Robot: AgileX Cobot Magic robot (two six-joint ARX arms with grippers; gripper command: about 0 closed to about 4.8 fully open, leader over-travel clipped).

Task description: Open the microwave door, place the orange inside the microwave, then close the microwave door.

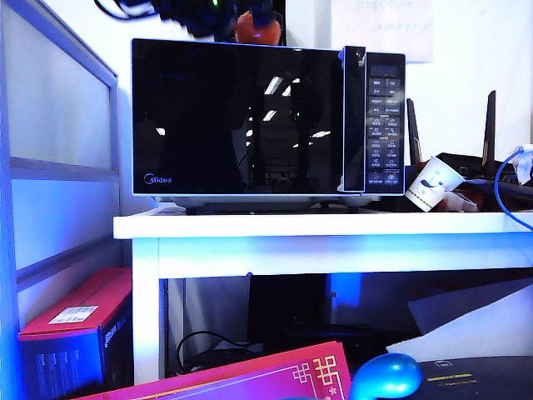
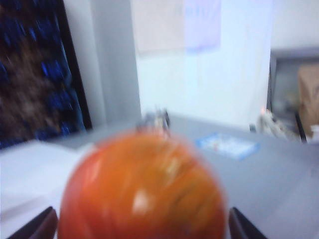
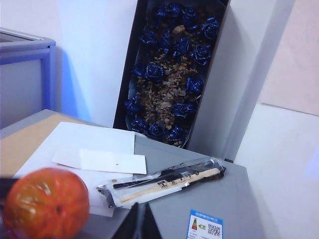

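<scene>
The left gripper (image 2: 139,226) is sitting up on top of the microwave (image 1: 266,117), its fingers (image 2: 37,226) spread as wide as they go - one on each side of the orange (image 2: 142,186), not squeezing it. It should be closing slowly around the fat middle, so the round fruit is not rolling away. The microwave door (image 1: 237,117) is not open yet - that needs doing too. The right gripper (image 3: 142,224) is waiting near the orange, pinched shut and holding nothing.

A tilted paper cup (image 1: 432,185) lies near the white table's (image 1: 316,227) right edge before a black router (image 1: 479,162); a red box (image 1: 79,321) stands underneath.
</scene>
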